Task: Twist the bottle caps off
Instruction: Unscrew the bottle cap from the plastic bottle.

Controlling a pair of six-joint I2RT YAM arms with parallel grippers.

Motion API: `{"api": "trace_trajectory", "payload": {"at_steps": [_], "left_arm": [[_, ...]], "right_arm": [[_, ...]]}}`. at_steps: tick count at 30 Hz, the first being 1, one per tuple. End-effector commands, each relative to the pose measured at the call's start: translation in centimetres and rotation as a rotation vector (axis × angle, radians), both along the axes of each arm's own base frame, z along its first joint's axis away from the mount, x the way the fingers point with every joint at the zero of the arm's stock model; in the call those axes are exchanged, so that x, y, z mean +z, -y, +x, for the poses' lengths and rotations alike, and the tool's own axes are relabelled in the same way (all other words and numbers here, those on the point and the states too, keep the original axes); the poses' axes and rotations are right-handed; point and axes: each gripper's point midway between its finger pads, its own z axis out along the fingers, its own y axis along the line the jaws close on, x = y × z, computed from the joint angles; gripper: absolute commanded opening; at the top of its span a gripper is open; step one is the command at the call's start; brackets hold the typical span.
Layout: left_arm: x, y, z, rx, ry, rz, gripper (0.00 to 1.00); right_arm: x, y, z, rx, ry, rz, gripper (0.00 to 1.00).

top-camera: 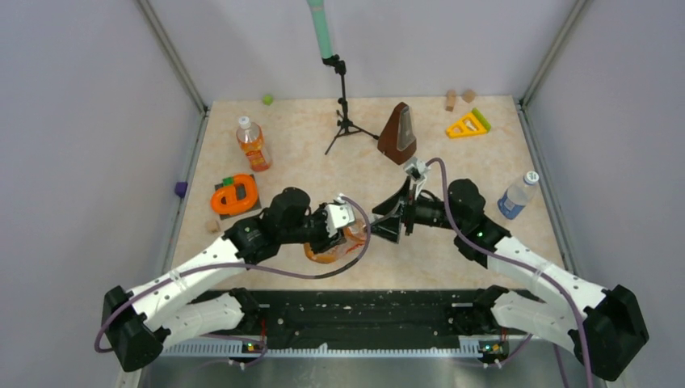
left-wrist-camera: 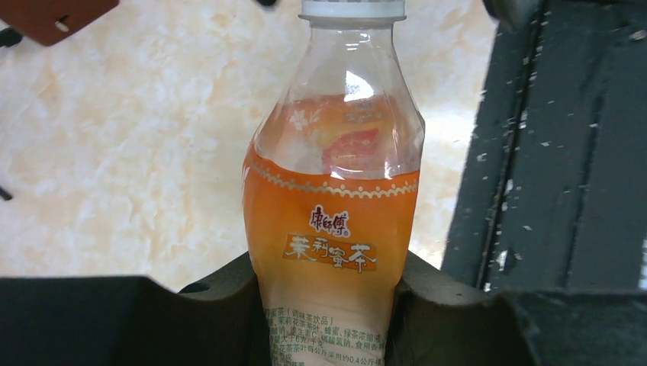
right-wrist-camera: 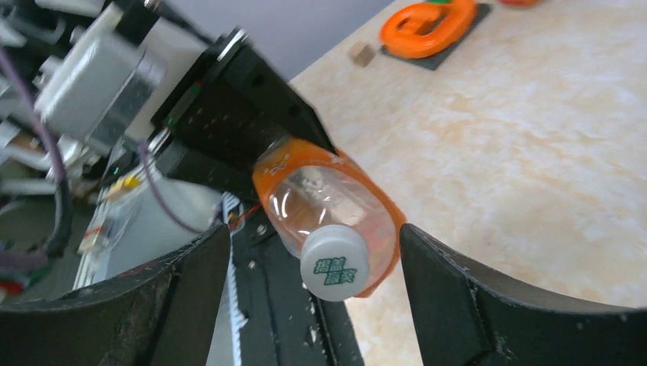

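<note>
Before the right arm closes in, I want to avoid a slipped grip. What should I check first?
1. Left gripper shut on the squat orange bottle: ok.
2. White cap seated on the bottle's neck: ok.
3. Right gripper open, straddling the cap: ok.
4. Right gripper touching the cap: not ok, gaps on both sides.
5. Cap already loosened: cannot tell.

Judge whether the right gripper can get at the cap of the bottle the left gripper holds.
Probably yes. The right gripper stands open with a finger either side of the white cap, nothing between; the left gripper grips the orange bottle lower down.
</note>
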Motion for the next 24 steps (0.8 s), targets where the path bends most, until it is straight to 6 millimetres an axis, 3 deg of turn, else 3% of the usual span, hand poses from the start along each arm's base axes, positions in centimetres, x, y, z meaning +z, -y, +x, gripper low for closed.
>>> {"api": "trace_trajectory", "payload": {"at_steps": [1,4,9,11,17,24], "left_arm": [[1.5,-0.6,2.6,0.067,0.181,-0.019,0.00],[1.4,-1.6,3.5,0.125,0.225,0.015,0.00],[2.9,-1.9,4.0,0.145,0.300,-0.021,0.00],[3.5,-1.7,4.0,0.133,0.325,-0.047,0.00],[2.8,-2.1,4.1,0.138,0.321,-0.006,0.00],[2.6,-2.4,3.8,0.138,0.313,0.004,0.00]], "right_arm": [[2.6,1.1,3.3,-0.258,-0.025,0.102,0.81],[3.4,1.4,3.5,-0.292,-0.079,0.137,0.81],[0.1,1.2,5.1,-0.374,-0.250,-0.015,0.76],[-0.3,0.7,5.2,-0.364,-0.299,-0.029,0.72],[2.3,-1.2,3.3,-0.196,-0.354,0.173,0.61],[0.7,-1.5,3.6,-0.198,-0.369,0.109,0.45]]}}
